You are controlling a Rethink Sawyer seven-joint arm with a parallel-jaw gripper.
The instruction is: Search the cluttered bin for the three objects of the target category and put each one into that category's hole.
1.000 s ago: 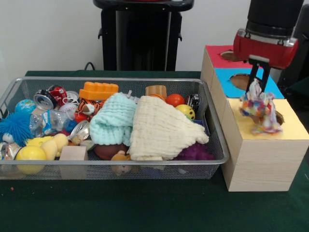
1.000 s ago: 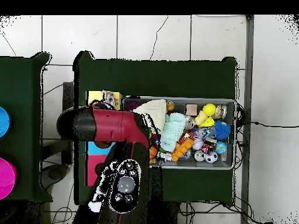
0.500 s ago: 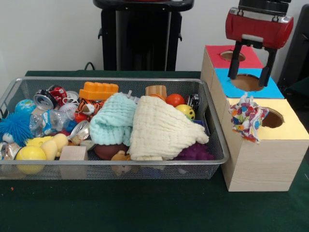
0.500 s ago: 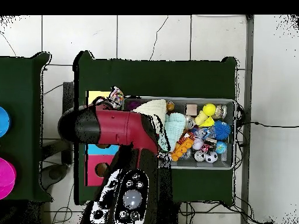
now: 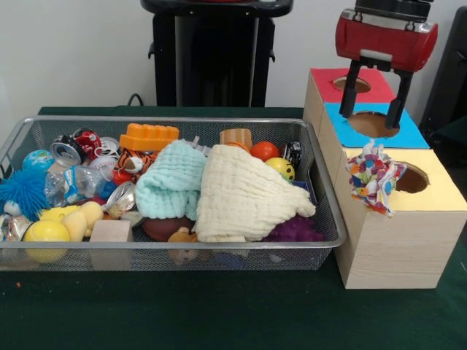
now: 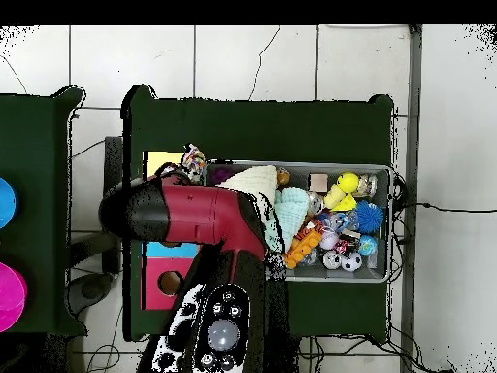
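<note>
On the yellow box [image 5: 430, 191], the rag toy [image 5: 373, 177] now lies released — draped over the left rim beside the hole [image 5: 411, 178], not in it, so this drop looks missed. The gripper [image 5: 376, 95] has risen clear, fingers [image 5: 354, 89] spread wide and empty — the toy sits below them, well apart.

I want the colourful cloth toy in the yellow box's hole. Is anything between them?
Nothing visible. The colourful cloth toy sits on the yellow box's edge, beside the open hole; the gripper hangs open above.
</note>
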